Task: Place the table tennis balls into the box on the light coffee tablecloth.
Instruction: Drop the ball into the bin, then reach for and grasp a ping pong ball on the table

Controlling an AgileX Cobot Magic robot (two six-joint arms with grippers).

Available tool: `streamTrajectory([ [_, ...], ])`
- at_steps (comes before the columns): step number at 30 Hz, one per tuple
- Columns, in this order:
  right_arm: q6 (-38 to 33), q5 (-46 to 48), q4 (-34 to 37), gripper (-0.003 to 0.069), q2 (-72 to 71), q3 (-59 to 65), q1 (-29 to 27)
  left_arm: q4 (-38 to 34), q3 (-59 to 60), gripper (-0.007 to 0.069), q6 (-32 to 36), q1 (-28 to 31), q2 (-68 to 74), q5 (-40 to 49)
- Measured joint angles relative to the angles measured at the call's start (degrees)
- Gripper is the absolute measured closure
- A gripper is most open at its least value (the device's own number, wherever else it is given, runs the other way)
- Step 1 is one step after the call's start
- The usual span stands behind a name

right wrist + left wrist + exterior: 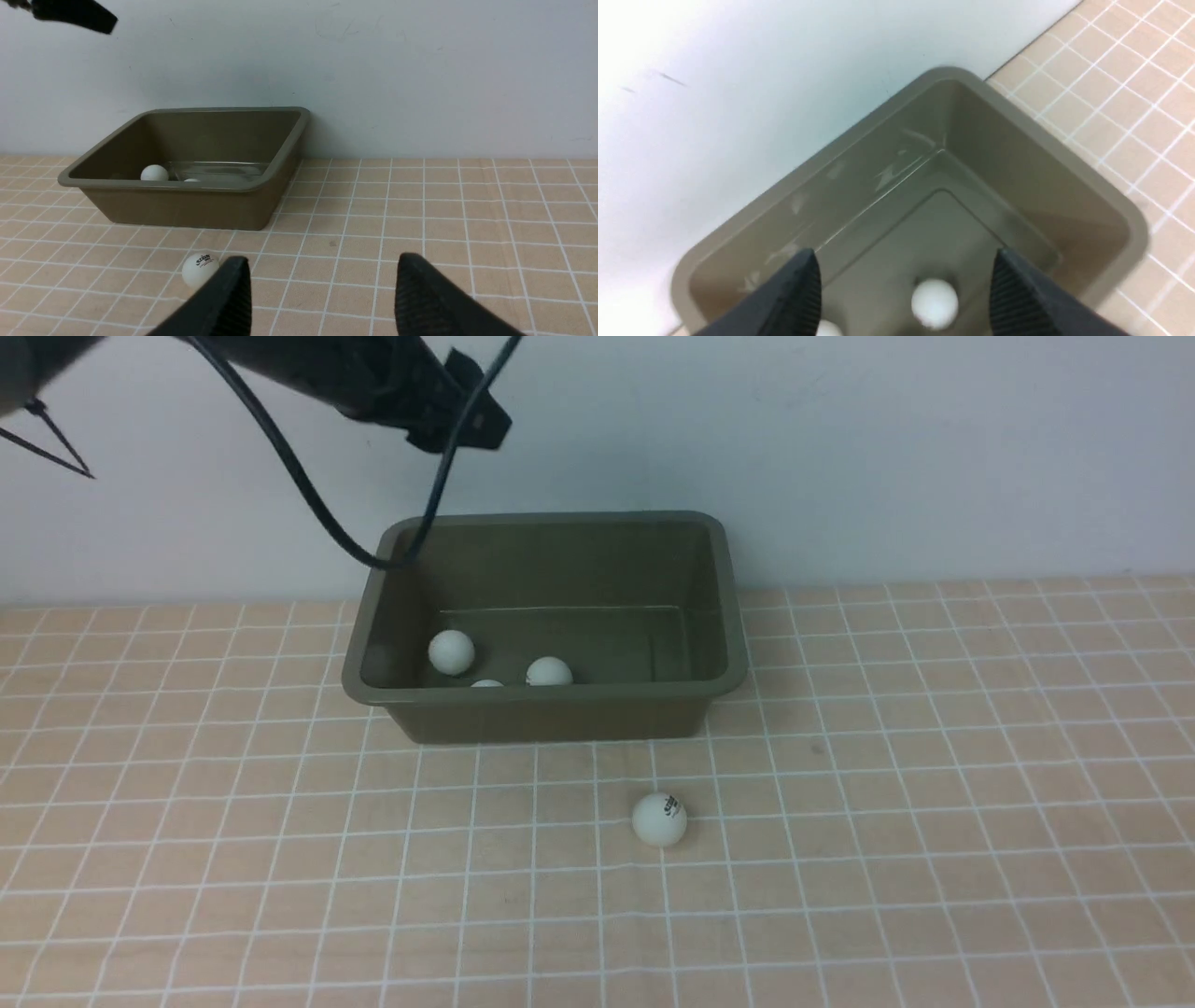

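Left tool (904, 255) spread above box (1017, 158), ball (934, 301) inside below it, right tool (323, 257) spread, empty, loose ball (200, 269) on cloth (467, 210) near it.

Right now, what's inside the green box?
Three white balls lie in the box, toward its left end: the left ball, the right ball, and a third ball, only a sliver above the near wall, which hides the floor behind it.
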Motion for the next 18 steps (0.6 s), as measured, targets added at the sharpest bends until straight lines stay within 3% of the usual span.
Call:
streamTrajectory([
  [7, 0.0, 0.0, 0.1, 0.0275, 0.0, 0.0, 0.0, -2.1, -0.4, 0.0271, -5.3, -0.1, -5.3, 17.3],
  [10, -0.4, 0.1, 0.7, 0.0275, 0.0, 0.0, 0.0, -2.6, -0.6, 0.0284, -6.6, -1.0, -5.6, 18.9],
  [18, -4.1, 1.0, 3.7, 0.0275, 0.0, 0.0, 0.0, 7.4, 2.9, 0.0285, -9.3, -13.7, -4.3, 19.2],
])
